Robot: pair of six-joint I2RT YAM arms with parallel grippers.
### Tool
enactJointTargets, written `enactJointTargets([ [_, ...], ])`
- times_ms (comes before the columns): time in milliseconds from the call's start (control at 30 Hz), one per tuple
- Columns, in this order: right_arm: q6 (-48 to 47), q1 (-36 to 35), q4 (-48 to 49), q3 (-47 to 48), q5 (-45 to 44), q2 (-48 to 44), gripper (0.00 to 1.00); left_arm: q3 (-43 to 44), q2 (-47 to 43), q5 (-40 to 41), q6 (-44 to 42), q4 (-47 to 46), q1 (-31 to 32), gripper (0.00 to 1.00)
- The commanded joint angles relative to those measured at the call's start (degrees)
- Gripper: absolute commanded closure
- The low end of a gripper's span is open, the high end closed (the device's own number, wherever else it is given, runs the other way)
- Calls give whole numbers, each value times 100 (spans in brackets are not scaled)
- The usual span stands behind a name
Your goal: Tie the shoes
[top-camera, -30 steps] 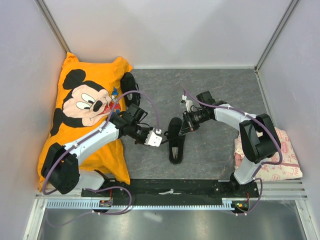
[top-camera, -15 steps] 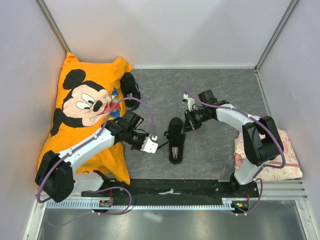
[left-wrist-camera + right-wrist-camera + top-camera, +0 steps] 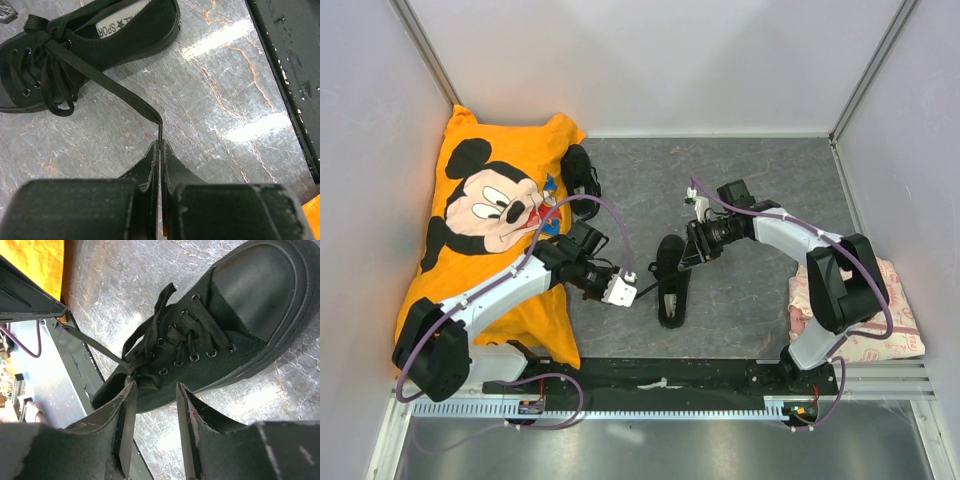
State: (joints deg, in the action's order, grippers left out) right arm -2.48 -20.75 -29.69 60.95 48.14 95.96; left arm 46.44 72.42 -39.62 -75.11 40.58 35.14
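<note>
On the grey tabletop (image 3: 225,90), my left claw (image 3: 159,146) pinches shut on the end of a lace (image 3: 112,87) drawn taut from the black shoe (image 3: 115,30) at centre. My right claw (image 3: 152,390) hangs spread open just over that shoe's lacing. The second shoe (image 3: 582,170) lies against the orange pillow (image 3: 490,150).

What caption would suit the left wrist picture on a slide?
Left gripper pinches a black lace stretched taut from the shoe on the grey table.

Pale walls (image 3: 670,60) enclose a grey marbled tabletop (image 3: 760,170) (glossy highlights).
</note>
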Motion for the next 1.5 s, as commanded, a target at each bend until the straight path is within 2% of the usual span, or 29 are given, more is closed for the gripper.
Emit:
enactJointTargets([
  [0, 125, 10, 130, 40, 248, 186, 57, 32, 79, -196, -258, -85, 37, 98],
  [433, 468, 10, 236, 14, 793, 485, 53, -3, 149, -222, -250, -191, 46, 98],
  [533, 503, 19, 210, -4, 899, 529, 62, -3, 176, -213, -232, -226, 46, 98],
  [567, 494, 10, 218, -13, 908, 529, 74, -12, 193, -213, -223, -234, 46, 98],
  [667, 363, 36, 69, 5, 855, 485, 100, -38, 185, -204, -171, -252, 46, 98],
  [933, -393, 221, -660, 224, 240, 248, 100, -547, -237, -64, -469, -41, 46, 98],
  [1100, -420, 212, -687, 251, 196, 256, 100, -653, -44, 33, -487, -76, 64, 98],
  [1167, -429, 195, -678, 268, 213, 256, 100, -618, 26, 42, -382, -181, 64, 93],
  [1200, -420, 177, -661, 286, 222, 256, 100, -601, 26, 50, -242, -338, 64, 83],
  [1267, -420, 116, -643, 295, 222, 247, 100, -574, 0, 103, 99, -559, 55, 69],
  [1467, -411, 54, -590, 251, 108, 151, 100, -267, 78, 147, 672, -1517, -410, 50],
])
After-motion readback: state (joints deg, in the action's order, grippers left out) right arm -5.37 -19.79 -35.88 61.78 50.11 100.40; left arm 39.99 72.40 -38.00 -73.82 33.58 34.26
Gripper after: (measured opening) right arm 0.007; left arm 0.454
